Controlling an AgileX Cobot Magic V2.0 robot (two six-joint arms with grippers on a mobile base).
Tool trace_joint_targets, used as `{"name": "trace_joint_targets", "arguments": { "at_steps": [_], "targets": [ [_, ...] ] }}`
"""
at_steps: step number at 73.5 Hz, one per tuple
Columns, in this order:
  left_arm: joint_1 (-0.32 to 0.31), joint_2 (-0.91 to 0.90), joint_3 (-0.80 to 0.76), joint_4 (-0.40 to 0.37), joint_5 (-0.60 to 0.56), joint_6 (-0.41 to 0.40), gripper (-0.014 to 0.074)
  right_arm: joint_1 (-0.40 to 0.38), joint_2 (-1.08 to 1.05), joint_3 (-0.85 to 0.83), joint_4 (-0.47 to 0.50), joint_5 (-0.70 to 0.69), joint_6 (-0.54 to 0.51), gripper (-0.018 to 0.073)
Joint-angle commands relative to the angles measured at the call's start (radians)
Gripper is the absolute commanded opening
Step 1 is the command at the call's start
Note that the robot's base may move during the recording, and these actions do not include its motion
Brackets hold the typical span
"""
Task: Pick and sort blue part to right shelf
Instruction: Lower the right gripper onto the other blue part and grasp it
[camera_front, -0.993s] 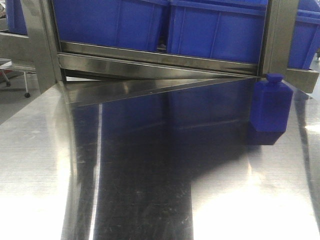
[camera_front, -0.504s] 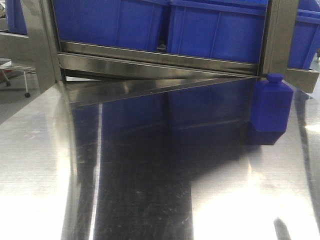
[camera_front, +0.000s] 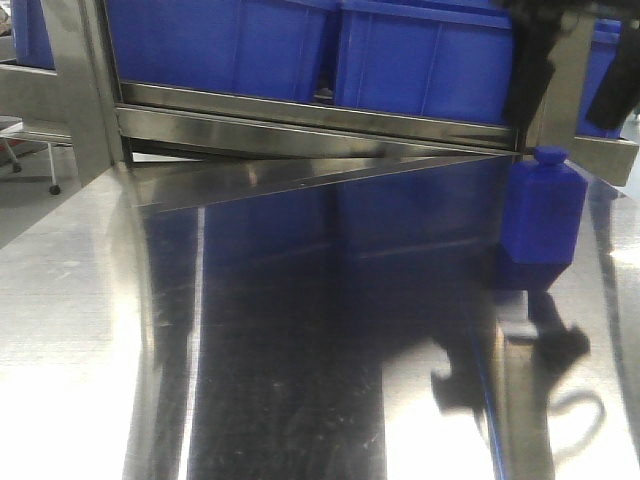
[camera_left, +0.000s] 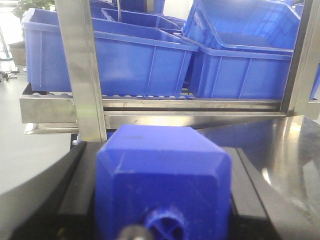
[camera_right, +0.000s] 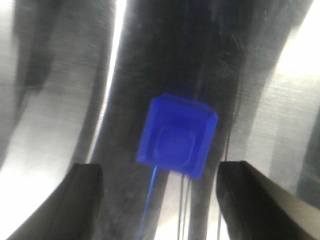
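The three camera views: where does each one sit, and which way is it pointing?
Front: low over the steel table, facing the blue bins on the shelf; the right gripper shows above the blue part.
Left wrist: level, facing the bins; the left gripper clamps a second blue part.
Right wrist: looking straight down between open fingers at the blue part.
Shared: front and right wrist both see that standing part.

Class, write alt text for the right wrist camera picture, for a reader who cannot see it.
A blue square bottle stands on a shiny steel table, seen from above, slightly blurred. Two dark fingers of the open right gripper sit at the lower corners, either side of it, not touching.
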Motion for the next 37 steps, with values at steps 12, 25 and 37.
{"name": "trace_joint_targets", "arguments": {
  "at_steps": [12,25,37],
  "targets": [
    [-0.006,0.006,-0.03,-0.007,-0.101,-0.001,0.0312,-0.001,0.059,-0.038,-0.009,-0.069,0.007,0.0553],
    [-0.006,0.006,-0.03,-0.007,-0.101,-0.001,0.0312,-0.001,0.125,-0.038,-0.01,-0.092,0.008,0.0553],
    [-0.006,0.006,-0.03,-0.007,-0.101,-0.001,0.0312,-0.001,0.162,-0.038,-0.012,-0.103,0.008,0.0547]
  ]
}}
